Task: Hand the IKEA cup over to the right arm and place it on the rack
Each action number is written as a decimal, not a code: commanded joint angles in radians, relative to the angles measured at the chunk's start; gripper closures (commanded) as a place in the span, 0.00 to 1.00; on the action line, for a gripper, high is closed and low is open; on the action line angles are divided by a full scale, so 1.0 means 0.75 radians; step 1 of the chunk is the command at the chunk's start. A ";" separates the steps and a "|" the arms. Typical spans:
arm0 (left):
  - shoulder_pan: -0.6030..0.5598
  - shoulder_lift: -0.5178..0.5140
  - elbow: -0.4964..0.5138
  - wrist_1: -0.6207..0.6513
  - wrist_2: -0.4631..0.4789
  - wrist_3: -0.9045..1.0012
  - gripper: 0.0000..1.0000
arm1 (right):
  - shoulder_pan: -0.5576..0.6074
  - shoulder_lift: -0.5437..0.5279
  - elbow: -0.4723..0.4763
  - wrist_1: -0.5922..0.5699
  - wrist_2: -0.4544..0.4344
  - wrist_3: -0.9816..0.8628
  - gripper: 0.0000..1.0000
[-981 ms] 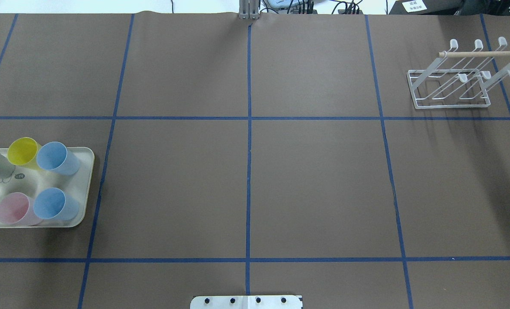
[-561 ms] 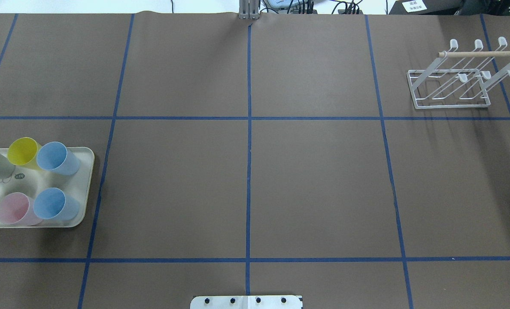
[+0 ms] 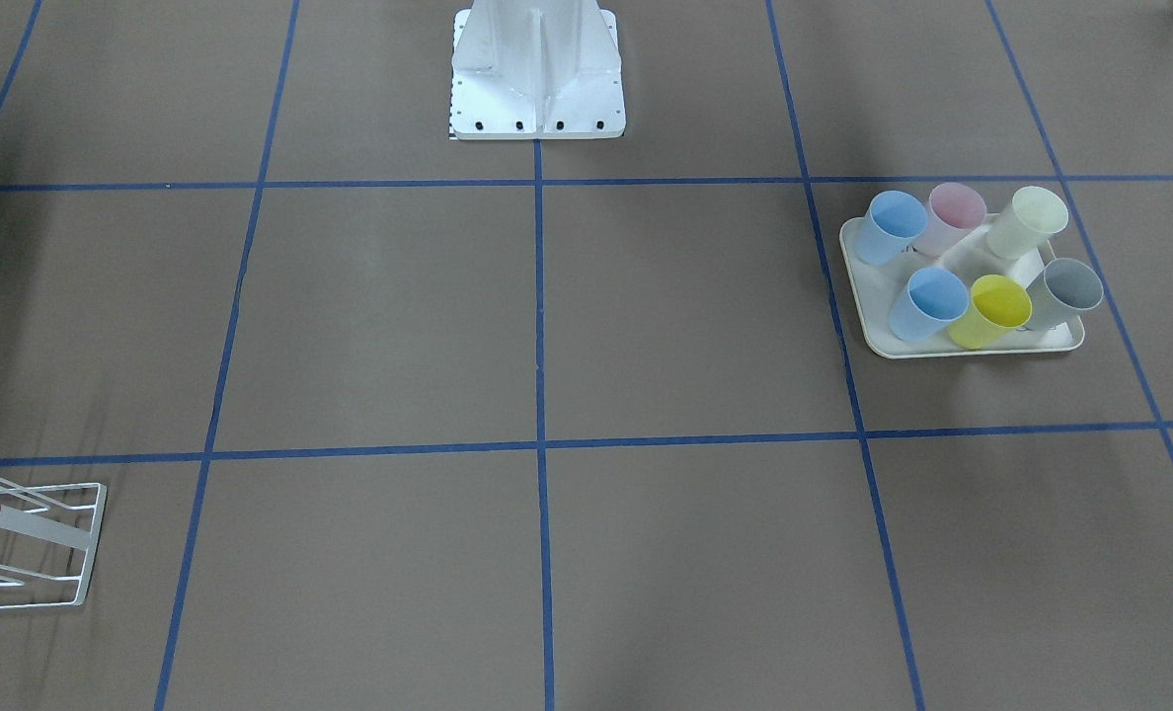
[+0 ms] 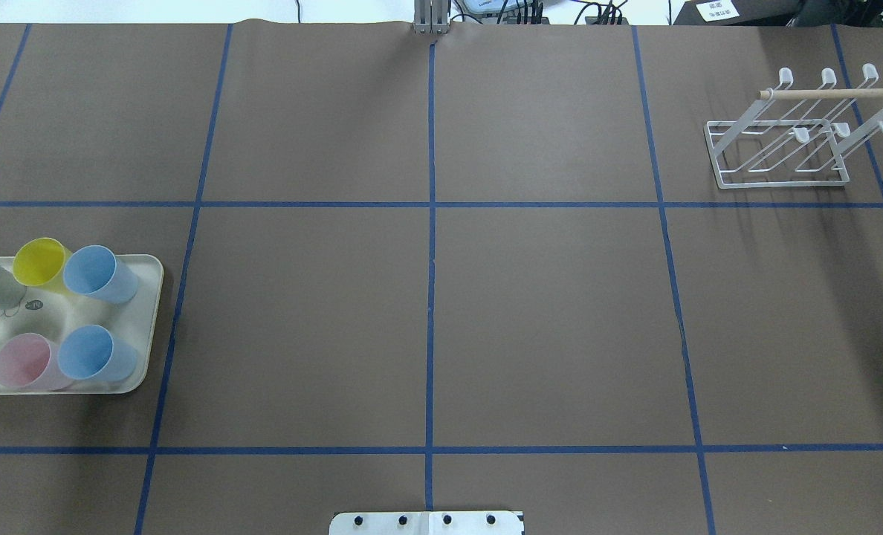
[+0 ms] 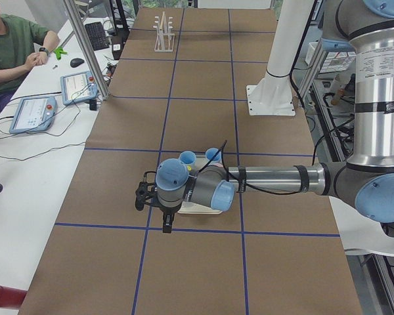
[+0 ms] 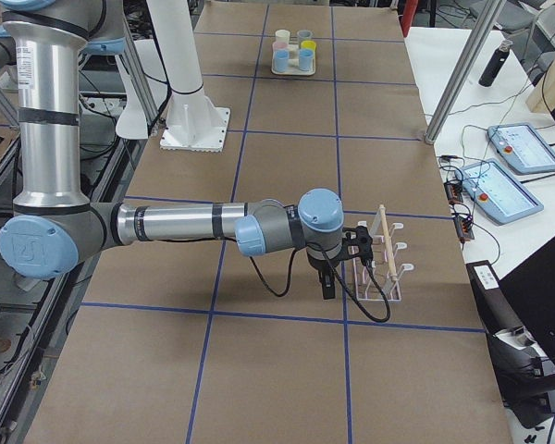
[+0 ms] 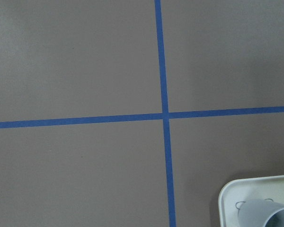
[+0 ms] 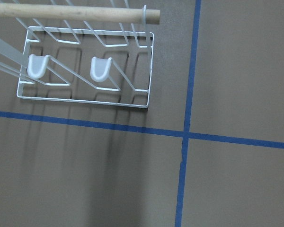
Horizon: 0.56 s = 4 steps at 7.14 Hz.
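Several IKEA cups stand on a cream tray [image 4: 151, 297] at the table's left, among them two blue cups [image 4: 88, 271], a yellow cup [image 4: 40, 261] and a pink cup [image 4: 21, 362]. The same tray [image 3: 868, 316] lies at the right of the front-facing view. The white wire rack [image 4: 783, 141] with its wooden bar stands at the far right. My left gripper [image 5: 164, 223] hangs high near the tray, seen only from the side, so I cannot tell its state. My right gripper [image 6: 328, 289] hangs beside the rack [image 6: 379, 264], and its state cannot be told either.
Blue tape lines divide the brown table into squares. The robot's white base [image 3: 537, 79] stands at the middle of the table's edge. The left wrist view catches a tray corner [image 7: 227, 198] with a cup [image 7: 265, 213]; the rack [image 8: 85, 66] fills the right wrist view's top. A person [image 5: 13, 49] sits at a side desk.
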 commanded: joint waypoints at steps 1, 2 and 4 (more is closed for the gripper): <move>0.155 0.117 -0.146 -0.018 -0.005 -0.250 0.00 | -0.030 0.049 0.019 -0.078 0.001 0.062 0.00; 0.194 0.211 -0.181 -0.125 -0.007 -0.350 0.00 | -0.038 0.104 0.035 -0.182 0.001 0.089 0.00; 0.345 0.369 -0.177 -0.469 -0.005 -0.628 0.00 | -0.066 0.168 0.112 -0.389 0.007 0.097 0.00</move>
